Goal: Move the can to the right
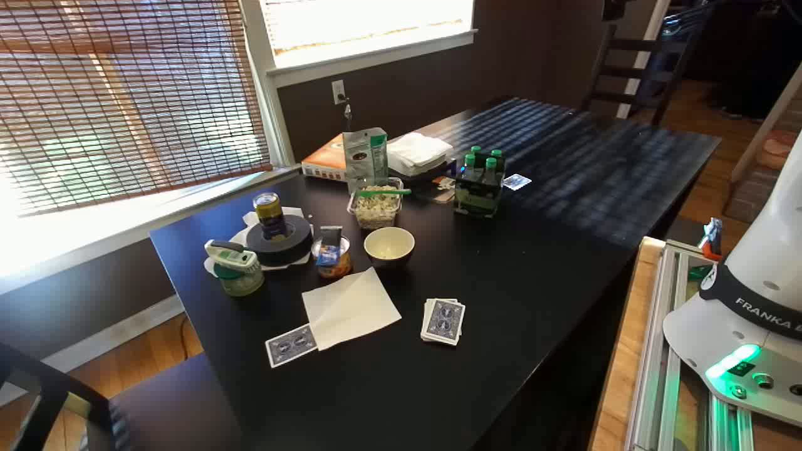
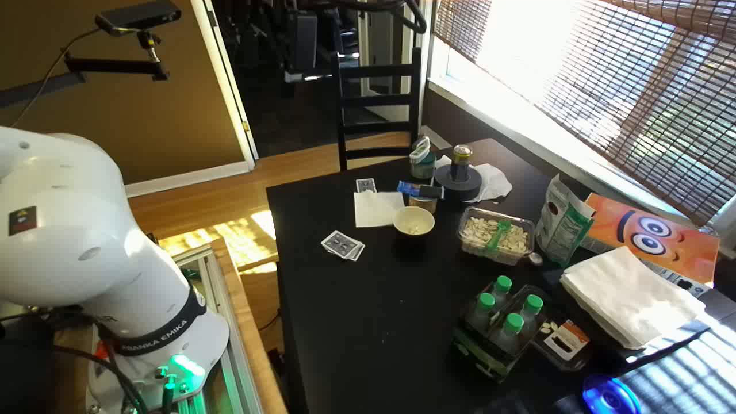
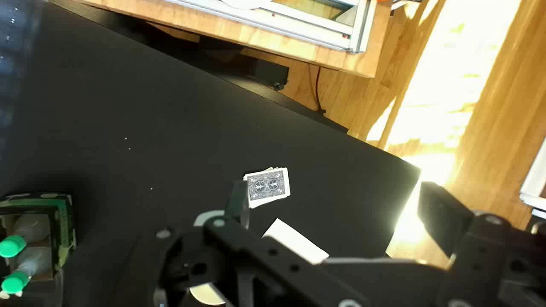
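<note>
Two cans stand upright on the dark table. A short can (image 1: 334,268) has tan-orange sides and a dark-and-blue packet lying across its top; it also shows in an exterior view (image 2: 424,205). A taller drink can (image 1: 270,216), yellow above and dark below, stands on a black disc (image 1: 296,247); it also shows in an exterior view (image 2: 460,167). I cannot tell for certain which is the task's can; the short one fits better. My gripper (image 3: 335,202) is open and empty above the table, out of one exterior view but in the other. Neither can shows in the wrist view.
A cream bowl (image 1: 391,241) stands beside the short can. A green-lidded container (image 1: 241,280) stands near the disc. White paper (image 1: 351,307) and a card stack (image 1: 443,321) lie in front. A clear food box (image 2: 497,253) and a bottle carton (image 2: 480,356) stand farther along.
</note>
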Robot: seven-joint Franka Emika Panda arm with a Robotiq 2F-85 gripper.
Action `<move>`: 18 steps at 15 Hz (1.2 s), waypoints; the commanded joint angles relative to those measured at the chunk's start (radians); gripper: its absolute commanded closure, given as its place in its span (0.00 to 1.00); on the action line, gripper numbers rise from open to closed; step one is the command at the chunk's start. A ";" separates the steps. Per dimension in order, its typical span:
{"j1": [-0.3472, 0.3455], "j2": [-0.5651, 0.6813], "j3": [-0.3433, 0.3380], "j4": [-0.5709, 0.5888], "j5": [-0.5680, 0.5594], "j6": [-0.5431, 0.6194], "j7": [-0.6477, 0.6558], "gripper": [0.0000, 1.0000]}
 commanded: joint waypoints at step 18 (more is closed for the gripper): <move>-0.021 0.175 0.059 0.058 0.032 0.387 0.055 0.00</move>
